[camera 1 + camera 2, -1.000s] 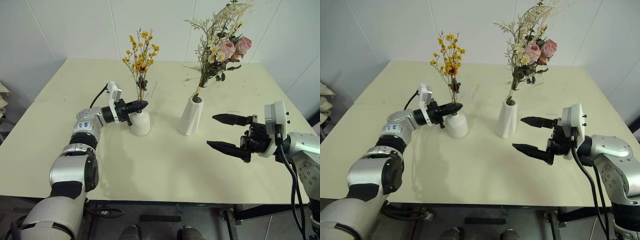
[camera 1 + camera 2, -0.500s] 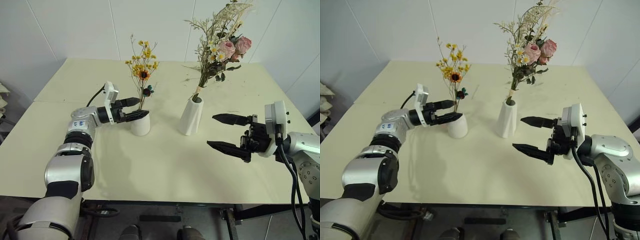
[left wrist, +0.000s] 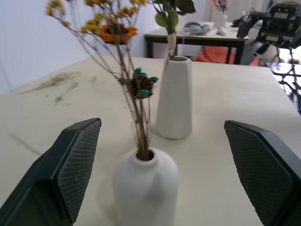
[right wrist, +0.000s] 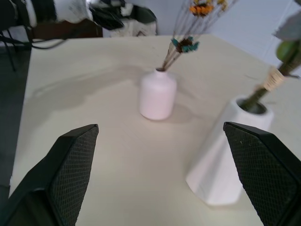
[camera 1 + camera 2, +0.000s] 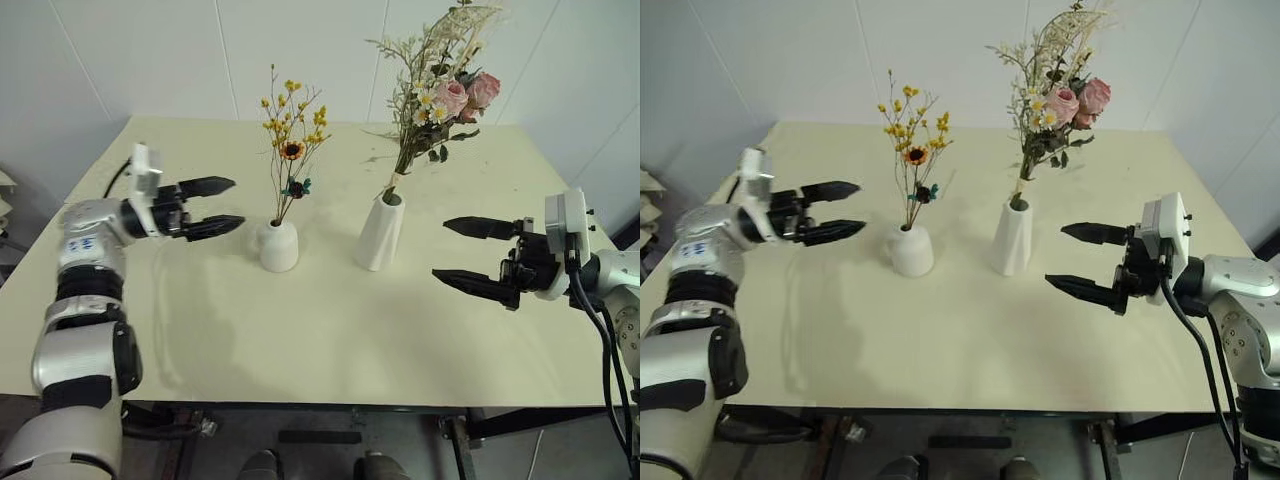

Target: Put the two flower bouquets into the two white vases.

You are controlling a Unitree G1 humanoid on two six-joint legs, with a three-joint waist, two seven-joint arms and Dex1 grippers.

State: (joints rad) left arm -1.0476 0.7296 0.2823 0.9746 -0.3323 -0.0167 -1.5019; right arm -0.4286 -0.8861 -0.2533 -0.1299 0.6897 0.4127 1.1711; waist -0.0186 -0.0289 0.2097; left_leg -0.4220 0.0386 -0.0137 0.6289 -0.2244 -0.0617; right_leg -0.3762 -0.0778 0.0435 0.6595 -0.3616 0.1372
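Both pairs of my jaws stand wide apart and hold nothing: my left gripper (image 5: 212, 205) hangs over the desk beside the short vase, my right gripper (image 5: 478, 256) hovers to the right of the tall one.

The small thin-stemmed bunch of tiny yellow-orange flowers (image 5: 292, 145) stands upright with its stems down the little top hole of the short rounded matte white vase (image 5: 278, 246). The narrow hole pinches the stems, so the bunch keeps itself up without my grip. Just to its right, the larger bunch of pink roses, white daisies and pale dried sprigs (image 5: 440, 85) leans in the tall tapered white cone vase (image 5: 382, 233), resting against the slanted rim. Both vases sit near the middle of the pale cream desk (image 5: 330, 330), close together but apart. A few loose dried twig scraps (image 5: 385, 152) lie on the desk behind them.

A second ago my left jaws were pinched on the yellow stems right at the short vase's mouth; now they are spread and drawn well away to the left, and the bunch has settled straighter. My right gripper has barely shifted, drifting a little rightward. I judge the task done.
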